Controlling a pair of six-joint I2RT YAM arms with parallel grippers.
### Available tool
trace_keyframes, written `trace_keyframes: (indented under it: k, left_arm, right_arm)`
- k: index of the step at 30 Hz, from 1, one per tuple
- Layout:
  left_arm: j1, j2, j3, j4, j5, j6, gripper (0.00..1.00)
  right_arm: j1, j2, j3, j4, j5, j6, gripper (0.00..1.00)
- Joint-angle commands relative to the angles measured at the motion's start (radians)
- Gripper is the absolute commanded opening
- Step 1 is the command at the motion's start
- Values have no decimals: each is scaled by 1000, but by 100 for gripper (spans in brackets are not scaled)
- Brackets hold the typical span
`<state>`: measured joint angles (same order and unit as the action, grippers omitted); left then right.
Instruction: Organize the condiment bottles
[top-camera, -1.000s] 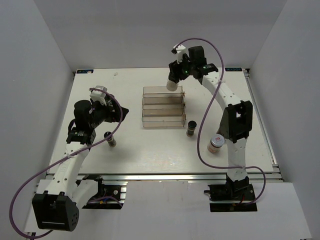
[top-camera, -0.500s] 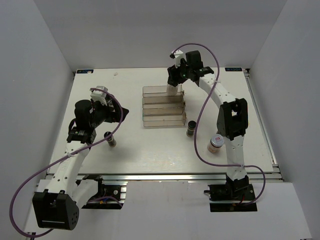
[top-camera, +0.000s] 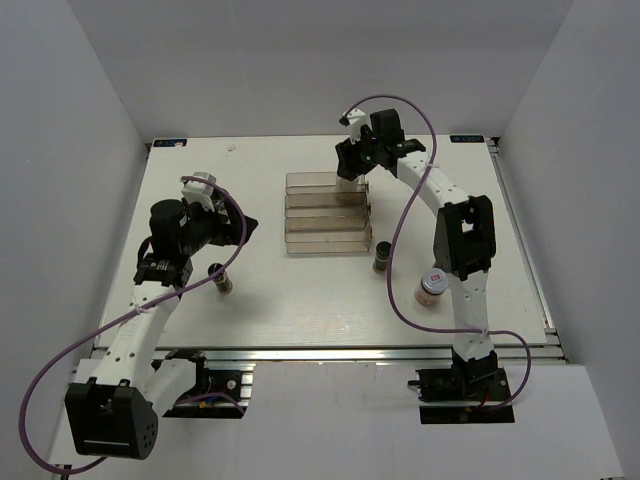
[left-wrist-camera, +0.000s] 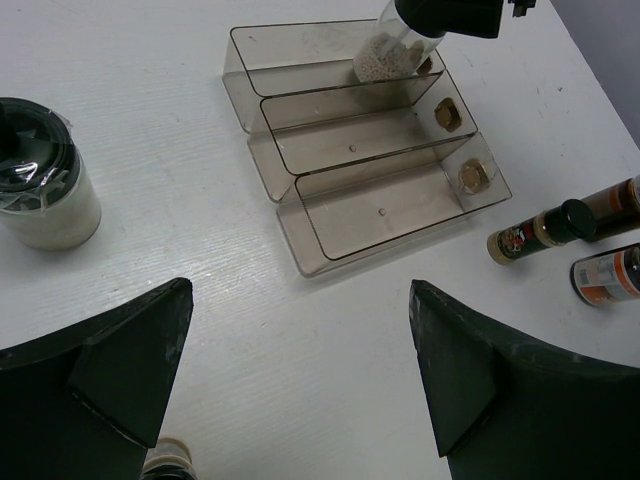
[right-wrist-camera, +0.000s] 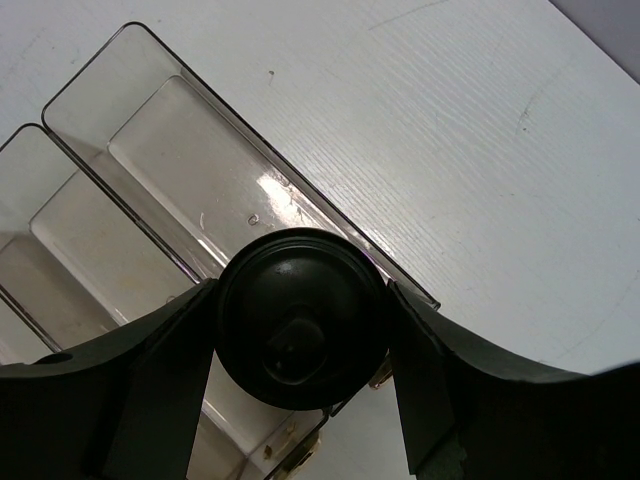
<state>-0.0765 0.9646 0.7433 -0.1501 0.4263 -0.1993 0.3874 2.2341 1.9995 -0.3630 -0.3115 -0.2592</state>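
At the rear tier of the clear rack (left-wrist-camera: 380, 215), toward the right arm's end, a pale jar (left-wrist-camera: 395, 55) is gripped upright (black cap uppermost) by the right end effector (right-wrist-camera: 300, 320) directly above it. The other tiers are seen empty. The left end effector (left-wrist-camera: 300, 380) is spread wide, unloaded. Two more bottles (left-wrist-camera: 540, 232) stand on the desk (left-wrist-camera: 150, 120).

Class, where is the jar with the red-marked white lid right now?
Top view: the red-marked jar stands on the table's right side, beside the right arm, just right of the dark bottle.
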Motion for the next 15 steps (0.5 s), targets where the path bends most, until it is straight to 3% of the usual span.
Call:
trace_keyframes:
  k: [1, 2, 13, 15]
  left_arm:
    - [0, 5, 27, 0, 0, 9, 98]
    - [0, 6, 27, -2, -3, 9, 98]
    - [0, 13, 28, -6, -18, 14, 98]
    - [0, 13, 28, -8, -26, 14, 98]
  right_arm:
    - [10, 5, 12, 70, 2, -12, 31]
    - [11, 9, 10, 70, 3, -12, 38]
    - [30, 30, -22, 90, 48, -29, 65]
    - [33, 30, -25, 93, 49, -31, 77]
